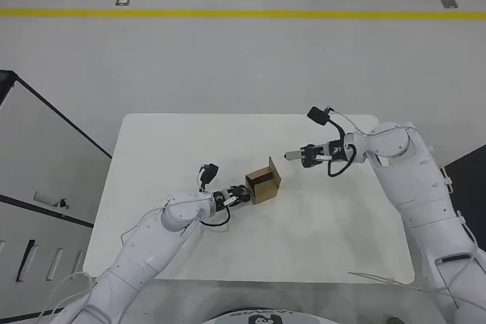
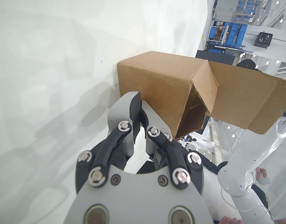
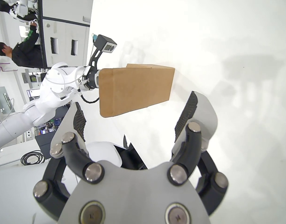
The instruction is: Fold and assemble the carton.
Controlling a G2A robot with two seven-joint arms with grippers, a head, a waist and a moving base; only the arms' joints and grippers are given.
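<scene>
A white desk [image 1: 170, 154] seen from above, with 1 brown cardboard carton [image 1: 262, 186] sitting near its middle and 2 white robot arms coming in from either side. The carton is partly assembled: its walls form a box shape, and 1 large flap [image 1: 274, 171] stands open on the side facing the right arm. In the left wrist view, the open end of the carton [image 2: 157, 82] shows smaller flaps bent partway inward, with a dark gap between them. The left gripper [image 1: 244, 194] is at the carton's side nearest the left arm, touching it. Its fingers [image 2: 133, 104] are drawn almost fully together, with only a thin slit between the black pads, and their tips rest against a lower edge of the carton's wall. Whether any cardboard is pinched between them cannot be told. The right gripper [image 1: 295, 154] is held above the desk on the carton's other side, near it but clearly apart from it, pointing toward the open flap. Its fingers [image 3: 195, 113] are spread wide and hold nothing. The right wrist view looks across at the closed outer faces of the carton [image 3: 136, 87], with the left arm behind it. A grey cabinet [image 1: 16, 138] stands beside the desk on the left arm's side, and a yellow line [image 1: 227, 13] runs across the floor beyond the desk.
</scene>
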